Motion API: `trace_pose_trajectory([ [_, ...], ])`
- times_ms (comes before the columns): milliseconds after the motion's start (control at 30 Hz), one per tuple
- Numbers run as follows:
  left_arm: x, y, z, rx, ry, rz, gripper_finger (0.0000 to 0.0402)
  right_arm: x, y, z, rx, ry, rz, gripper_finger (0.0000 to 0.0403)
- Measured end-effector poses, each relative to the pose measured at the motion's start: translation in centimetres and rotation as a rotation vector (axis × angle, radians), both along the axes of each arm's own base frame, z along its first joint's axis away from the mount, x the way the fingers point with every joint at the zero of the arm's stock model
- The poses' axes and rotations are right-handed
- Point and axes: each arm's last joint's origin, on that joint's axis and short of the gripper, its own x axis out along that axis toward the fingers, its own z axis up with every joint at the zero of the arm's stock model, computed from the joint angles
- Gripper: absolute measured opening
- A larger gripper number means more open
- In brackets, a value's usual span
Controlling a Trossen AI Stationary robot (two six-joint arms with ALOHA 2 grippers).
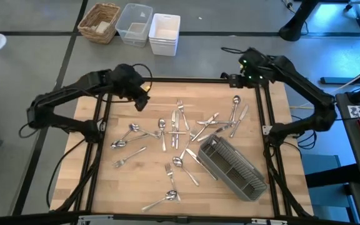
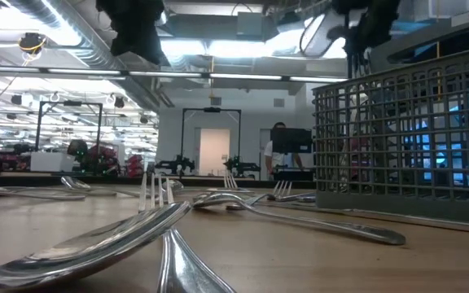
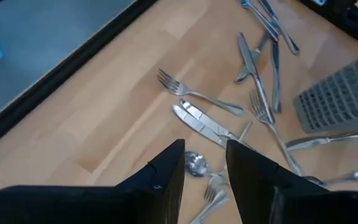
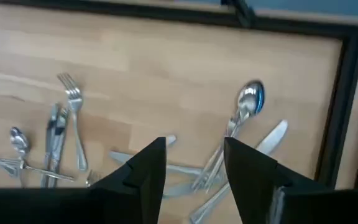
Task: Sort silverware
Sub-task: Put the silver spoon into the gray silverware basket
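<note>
The silverware (image 1: 180,140) lies scattered across the wooden surface (image 1: 274,106), mostly from center toward 9 o'clock of the grey caddy (image 1: 233,165). The left pincer (image 1: 141,100) hovers at 11 o'clock, the right pincer (image 1: 233,80) at 1 o'clock; both are parted and hold nothing.

Silverware (image 1: 179,128) scattered across table (image 1: 274,100), caddy (image 1: 233,165) at its right
</note>
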Motion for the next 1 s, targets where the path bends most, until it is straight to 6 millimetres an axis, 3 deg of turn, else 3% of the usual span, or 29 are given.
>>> trace_pose_trajectory([
  [233, 0.7, 2.1, -1.7, 0.107, -0.096, 0.014, 0.0111, 1.8, -1.8, -3.5, 0.120, 0.225, 0.007, 0.0163],
  [533, -0.7, 5.0, -3.8, 0.114, -0.088, 0.108, 0.0111, 4.0, -3.5, -7.1, 0.259, 0.279, -0.003, 0.0163],
  [833, -3.0, 7.7, -3.8, 0.136, -0.113, 0.052, 0.0111, 2.6, -2.6, -12.3, 0.431, 0.398, -0.117, 0.0163],
  [1000, -4.2, 9.0, -3.6, 0.162, -0.134, 0.065, 0.0111, 2.5, -2.2, -15.5, 0.458, 0.331, -0.103, 0.0163],
])
